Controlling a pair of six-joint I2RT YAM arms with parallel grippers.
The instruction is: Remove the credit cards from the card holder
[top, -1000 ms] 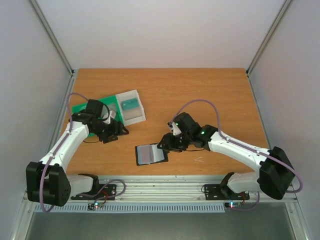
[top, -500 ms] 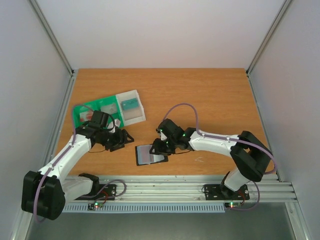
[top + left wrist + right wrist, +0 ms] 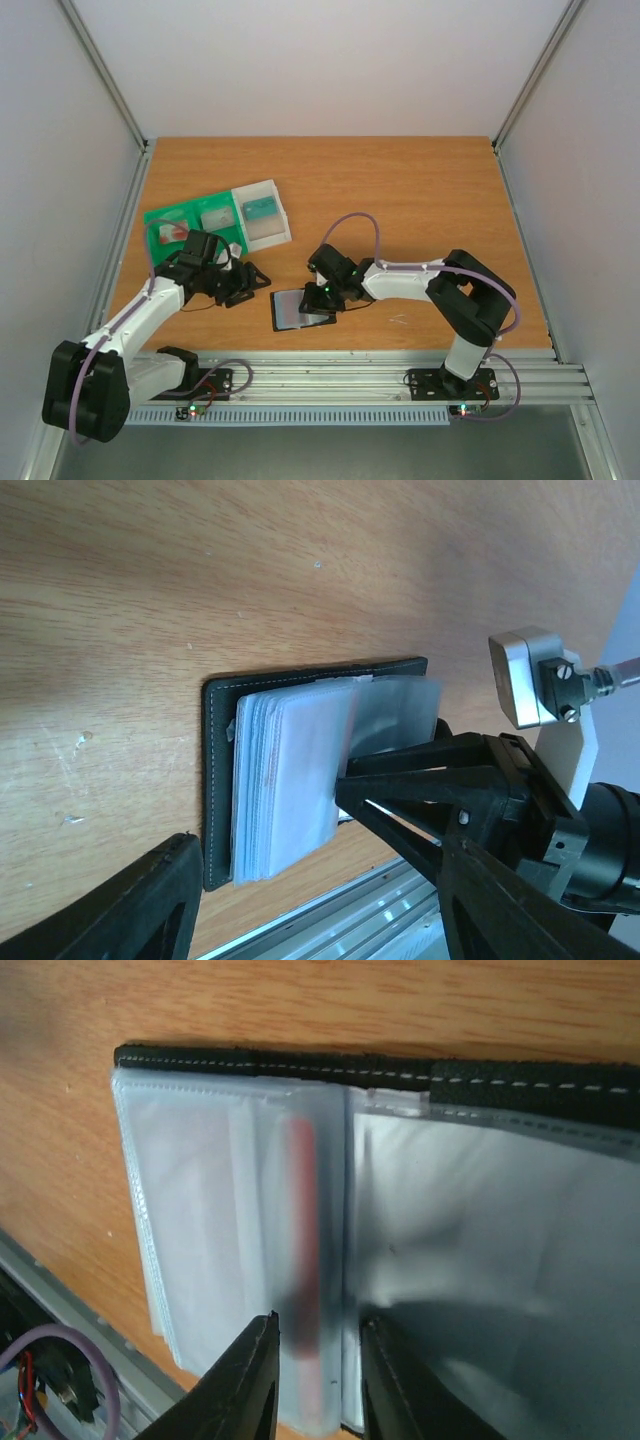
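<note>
While the right arm reaches leftward, the right gripper point(image 3: 318, 1365) narrowly straddles a clear sleeve point(image 3: 215, 1220) of the flat black card holder point(image 3: 214, 770). I cannot tell if it grips. The left gripper point(image 3: 257, 282) hovers wide.

The flat black card holder point(image 3: 295, 312) is showing white stitching and pale blue-grey pockets; a whitish thin card point(image 3: 300, 1210) inside it is showing a red stripe.

Green tray point(image 3: 158, 218) and clear-white plastic box point(image 3: 265, 228) sit side by side on the wooden table point(image 3: 420, 200).
</note>
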